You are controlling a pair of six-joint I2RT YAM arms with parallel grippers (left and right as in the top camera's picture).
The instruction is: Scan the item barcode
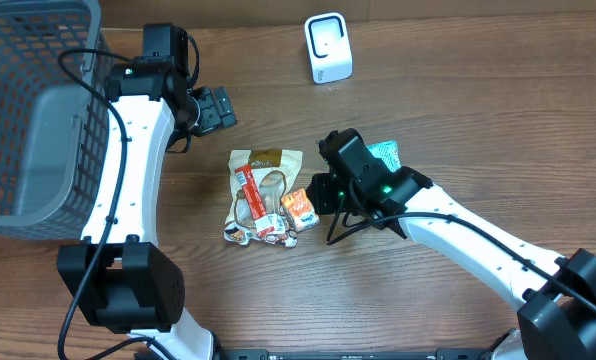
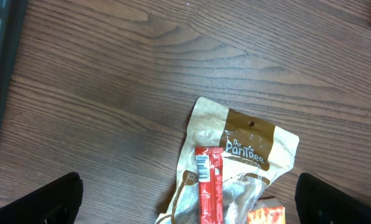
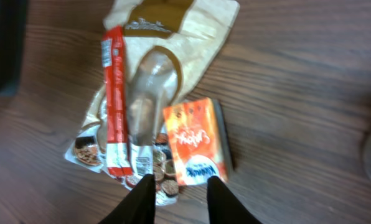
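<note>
Overhead, the orange carton (image 1: pixel 300 207) lies against the tan pouch (image 1: pixel 265 168), well apart from the scanner (image 1: pixel 328 48). Left wrist: our left gripper (image 2: pixel 188 180) gapes wide, empty. Right wrist: our right gripper (image 3: pixel 180 180), narrowly parted, empty, hangs over the carton; light, stiff card, we judge, so pinch its long sides.

A dark brown wooden table (image 1: pixel 478 90) fills the view, its grain running left to right in fine streaks. The light is soft and even, with only faint shadows on the wood. At the far left stands a grey mesh basket (image 1: pixel 18 100), cut off by the frame.
</note>
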